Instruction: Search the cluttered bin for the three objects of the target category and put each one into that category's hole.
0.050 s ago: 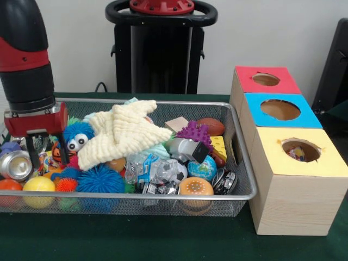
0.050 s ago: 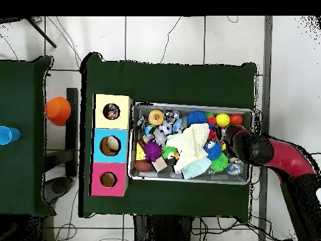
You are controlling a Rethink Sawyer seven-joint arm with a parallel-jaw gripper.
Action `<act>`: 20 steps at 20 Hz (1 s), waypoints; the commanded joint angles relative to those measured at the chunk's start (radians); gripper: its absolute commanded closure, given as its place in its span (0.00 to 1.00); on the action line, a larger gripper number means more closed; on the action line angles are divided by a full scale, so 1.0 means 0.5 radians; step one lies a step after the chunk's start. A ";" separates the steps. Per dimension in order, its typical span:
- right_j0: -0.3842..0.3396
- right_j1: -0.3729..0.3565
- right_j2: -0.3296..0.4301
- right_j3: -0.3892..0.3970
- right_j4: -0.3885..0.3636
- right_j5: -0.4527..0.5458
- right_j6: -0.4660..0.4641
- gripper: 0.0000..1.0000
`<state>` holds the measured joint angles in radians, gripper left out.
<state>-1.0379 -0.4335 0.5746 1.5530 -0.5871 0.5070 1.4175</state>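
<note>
We see the wire mesh bin (image 1: 239,157) on the green table (image 1: 163,239), packed with toys. A cream knitted starfish (image 1: 122,133) lies on top near the middle, with a blue furry toy with googly eyes (image 1: 78,136) just to its left. Right of the starfish sit a purple spiky ball (image 1: 194,132), a brown football (image 1: 211,126), a small globe ball (image 1: 203,168) and a soccer ball (image 1: 175,169). Along the near edge lie a blue spiky ball (image 1: 100,179), a yellow ball (image 1: 38,185) and a doughnut-like toy (image 1: 196,186).

The gripper (image 1: 46,144) hangs inside the bin's left end, its dark fingers (image 1: 33,149) spread apart with nothing held between them, beside a silver can (image 1: 15,165).

To the right of the bin stands the wooden box, its three holes in a row: red top (image 1: 266,79) farthest, blue top (image 1: 280,110) in the middle, yellow top (image 1: 300,150) nearest. Something colourful shows inside the yellow hole.
</note>
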 commanded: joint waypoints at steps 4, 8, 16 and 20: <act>-0.029 0.216 -0.108 -0.075 -0.038 0.039 -0.015 0.00; -0.089 0.259 -0.059 -0.055 0.042 0.143 -0.071 0.00; -0.183 0.262 0.031 -0.024 0.124 0.243 -0.217 0.00; -0.226 0.255 0.073 -0.011 0.138 0.251 -0.277 0.00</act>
<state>-1.1099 -0.3600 0.5726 1.5525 -0.5265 0.5072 1.4175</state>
